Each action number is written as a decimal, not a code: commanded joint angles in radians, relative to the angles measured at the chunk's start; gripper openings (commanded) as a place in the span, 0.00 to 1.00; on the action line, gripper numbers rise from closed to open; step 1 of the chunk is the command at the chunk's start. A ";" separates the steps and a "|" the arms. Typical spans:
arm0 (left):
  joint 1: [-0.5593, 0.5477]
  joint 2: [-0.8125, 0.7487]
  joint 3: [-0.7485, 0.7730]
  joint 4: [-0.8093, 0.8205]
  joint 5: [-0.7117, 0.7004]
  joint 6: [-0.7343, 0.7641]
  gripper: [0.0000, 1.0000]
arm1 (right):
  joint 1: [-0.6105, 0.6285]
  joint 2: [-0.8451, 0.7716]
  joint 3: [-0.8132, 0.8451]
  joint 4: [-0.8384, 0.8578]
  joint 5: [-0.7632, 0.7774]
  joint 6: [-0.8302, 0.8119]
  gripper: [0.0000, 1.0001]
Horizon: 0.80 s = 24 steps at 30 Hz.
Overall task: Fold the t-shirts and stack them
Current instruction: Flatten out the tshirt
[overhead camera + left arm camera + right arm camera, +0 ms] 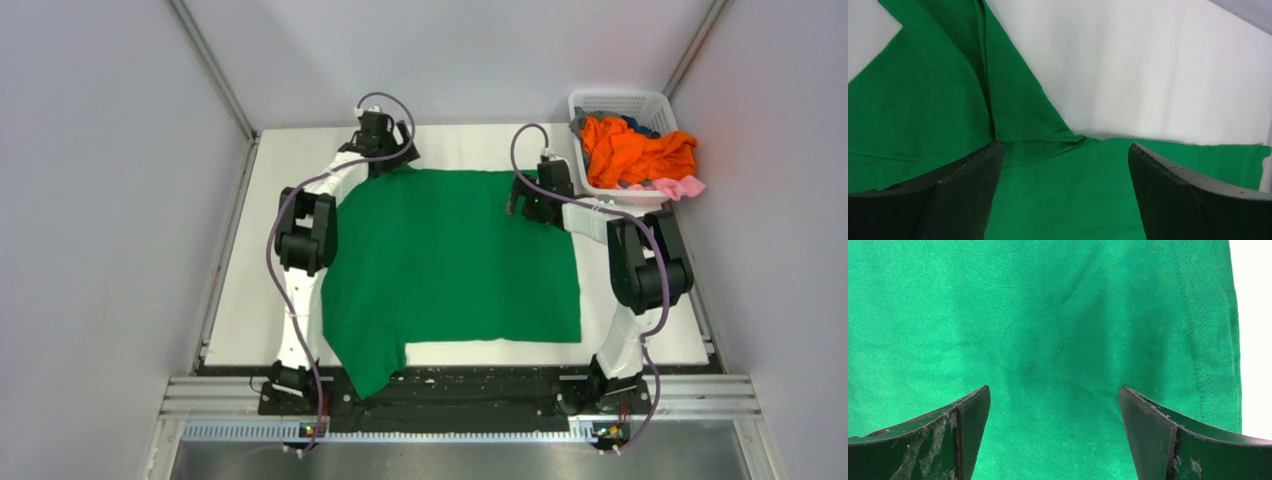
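Observation:
A bright green t-shirt [450,260] lies spread flat across the middle of the white table, one sleeve hanging over the near edge at the lower left. My left gripper [385,150] hovers open over its far left corner; in the left wrist view the shirt [1058,195] lies between the fingers, with a fold beside the left one. My right gripper [535,205] hovers open over the far right edge; the cloth [1048,340] fills the right wrist view, its hem at the right. An orange t-shirt [635,150] sits in the basket with pink cloth [680,187] and darker cloth.
A white lattice basket [620,102] stands at the table's far right corner, close to my right arm. Grey walls enclose the table on three sides. A metal rail [460,395] runs along the near edge by the arm bases.

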 commanded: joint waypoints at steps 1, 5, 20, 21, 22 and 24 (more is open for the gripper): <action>-0.006 0.005 0.026 -0.030 -0.084 0.012 0.99 | -0.006 0.020 0.025 0.006 0.008 -0.012 0.99; -0.006 0.039 0.062 -0.038 -0.093 0.011 0.99 | -0.006 0.030 0.029 0.005 0.008 -0.011 0.99; -0.006 0.180 0.209 0.145 0.113 -0.092 0.99 | -0.005 0.062 0.052 -0.008 0.016 -0.015 0.99; -0.005 0.188 0.222 0.176 0.122 -0.110 0.99 | -0.005 0.065 0.053 -0.011 0.017 -0.015 0.99; -0.006 0.205 0.243 0.201 0.133 -0.133 0.99 | -0.005 0.065 0.056 -0.011 0.018 -0.016 0.99; -0.007 0.253 0.304 0.258 0.167 -0.177 0.99 | -0.006 0.067 0.057 -0.012 0.020 -0.017 0.99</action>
